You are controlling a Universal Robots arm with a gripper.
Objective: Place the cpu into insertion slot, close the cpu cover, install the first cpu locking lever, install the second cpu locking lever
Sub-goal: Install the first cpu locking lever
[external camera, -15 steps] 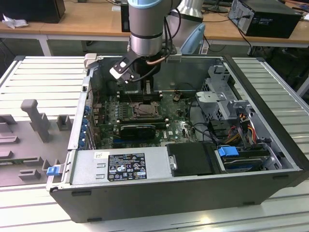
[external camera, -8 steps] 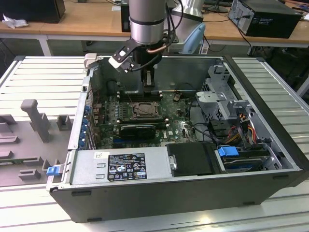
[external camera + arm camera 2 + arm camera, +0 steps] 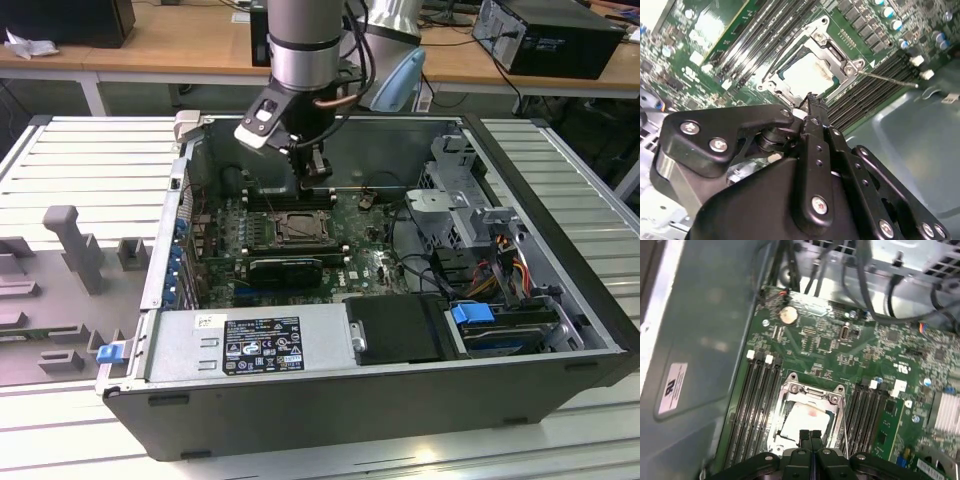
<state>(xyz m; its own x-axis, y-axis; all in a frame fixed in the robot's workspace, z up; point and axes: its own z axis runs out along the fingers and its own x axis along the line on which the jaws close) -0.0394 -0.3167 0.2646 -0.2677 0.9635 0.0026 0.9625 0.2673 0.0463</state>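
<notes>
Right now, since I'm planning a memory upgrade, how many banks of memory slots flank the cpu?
2. One bank lies between the cpu and the case wall; the other bank is on the cpu's opposite side. The gripper may hide part of each.

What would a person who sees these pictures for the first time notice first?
First the grey robot arm, reaching down into the open computer case in the exterior view. Then, in the first wrist view, the pale cpu shining inside the cpu cover window, with the shut black gripper hanging close to it.
</notes>
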